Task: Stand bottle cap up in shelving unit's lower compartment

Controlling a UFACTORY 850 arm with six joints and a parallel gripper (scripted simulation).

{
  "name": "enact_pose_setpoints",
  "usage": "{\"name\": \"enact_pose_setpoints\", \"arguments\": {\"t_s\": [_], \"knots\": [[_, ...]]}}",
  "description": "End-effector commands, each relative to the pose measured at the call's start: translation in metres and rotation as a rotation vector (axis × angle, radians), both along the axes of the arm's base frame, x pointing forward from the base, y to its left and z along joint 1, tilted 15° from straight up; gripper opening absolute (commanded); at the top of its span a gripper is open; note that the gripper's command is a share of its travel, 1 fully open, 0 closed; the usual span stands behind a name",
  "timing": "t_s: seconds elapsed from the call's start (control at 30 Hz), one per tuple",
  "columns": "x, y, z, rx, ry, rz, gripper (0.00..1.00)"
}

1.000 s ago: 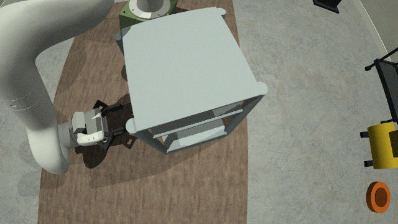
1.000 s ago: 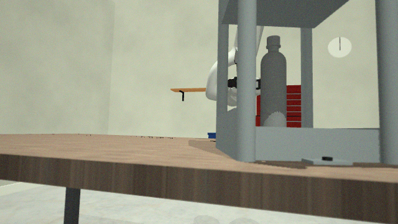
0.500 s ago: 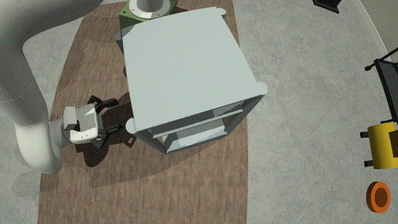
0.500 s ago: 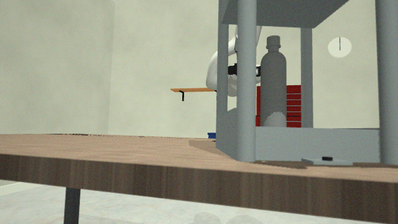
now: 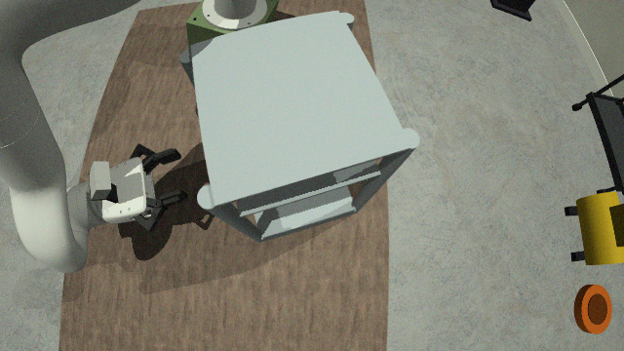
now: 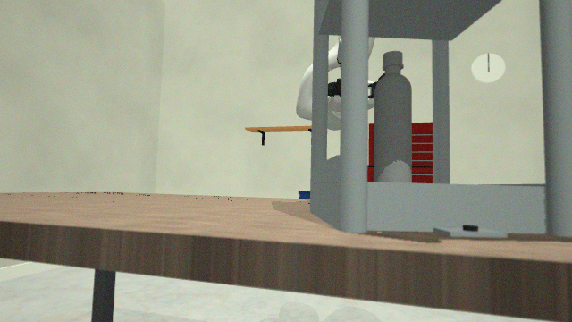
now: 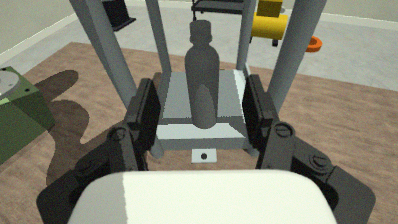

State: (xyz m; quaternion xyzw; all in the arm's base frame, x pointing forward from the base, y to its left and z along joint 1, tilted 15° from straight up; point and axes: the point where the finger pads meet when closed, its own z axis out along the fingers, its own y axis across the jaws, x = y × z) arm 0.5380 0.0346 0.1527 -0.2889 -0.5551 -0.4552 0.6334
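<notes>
The grey bottle (image 7: pixel 202 80) stands upright, cap up, on the floor of the lower compartment of the grey shelving unit (image 7: pixel 175 102). In the side view the bottle (image 6: pixel 392 121) stands inside the unit (image 6: pixel 429 206), between its posts. From above, the unit's top shelf (image 5: pixel 292 107) hides the bottle. My gripper (image 7: pixel 200 90) is open and empty. It is in front of the unit, outside the compartment, with the fingers either side of the line to the bottle and apart from it. From above the gripper (image 5: pixel 173 176) is left of the unit's front corner.
A green block (image 5: pixel 210 21) under the arm's base stands at the table's far end and also shows in the wrist view (image 7: pixel 15 110). A small flat grey plate (image 7: pixel 204 156) lies on the table before the unit. A yellow machine (image 5: pixel 597 234) and an orange ring (image 5: pixel 592 308) are on the floor.
</notes>
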Motion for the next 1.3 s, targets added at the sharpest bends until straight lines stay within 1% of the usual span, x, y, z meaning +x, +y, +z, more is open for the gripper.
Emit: {"name": "enact_pose_setpoints", "arguments": {"t_s": [0.0, 0.17, 0.2, 1.27], "knots": [[0.0004, -0.001, 0.0033, 0.0, -0.002, 0.0, 0.74], [0.0004, -0.0011, 0.0038, 0.0, -0.002, 0.0, 0.74], [0.0004, -0.0011, 0.0038, 0.0, -0.002, 0.0, 1.0], [0.0004, -0.0011, 0.0038, 0.0, -0.002, 0.0, 1.0]]}}
